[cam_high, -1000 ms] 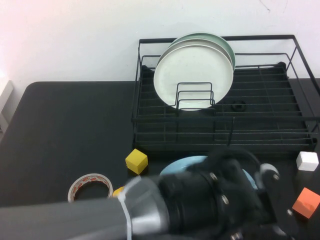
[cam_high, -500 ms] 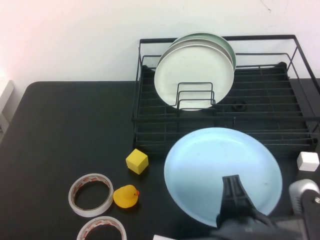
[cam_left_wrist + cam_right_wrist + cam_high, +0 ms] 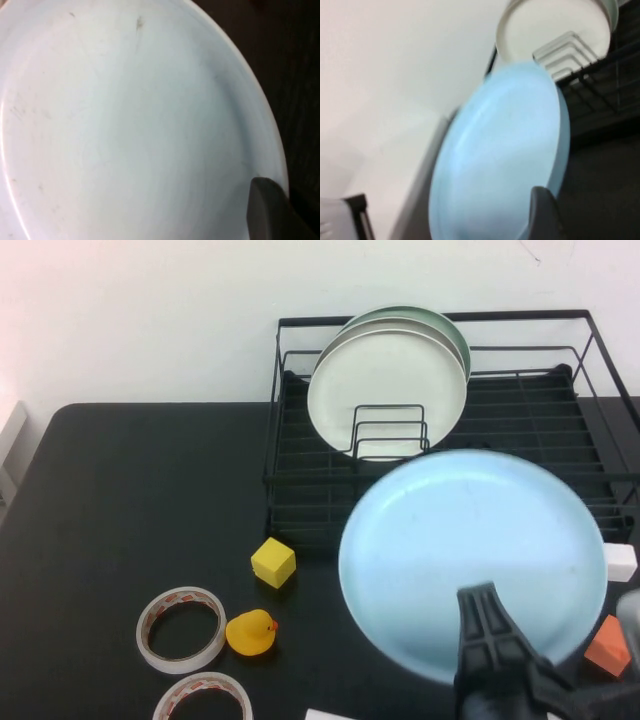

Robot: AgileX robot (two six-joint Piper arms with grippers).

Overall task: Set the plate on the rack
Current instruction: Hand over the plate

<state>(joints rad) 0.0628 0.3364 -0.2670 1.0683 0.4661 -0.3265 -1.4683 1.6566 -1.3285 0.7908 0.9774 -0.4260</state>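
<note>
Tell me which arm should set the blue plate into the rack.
Probably the right, taking it over from the left. The left gripper is shut right at the rim of the plate, apparently carrying it, raised in front of the rack. The right gripper faces the plate's edge from farther back.

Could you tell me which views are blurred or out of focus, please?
High view: sharp, evenly lit, black wire dish rack crisp. Left wrist view: large round light-blue plate fills the frame, soft; left gripper shut on its rim, blurred. Right wrist view: smeared throughout; right gripper by the plate's edge.
</note>
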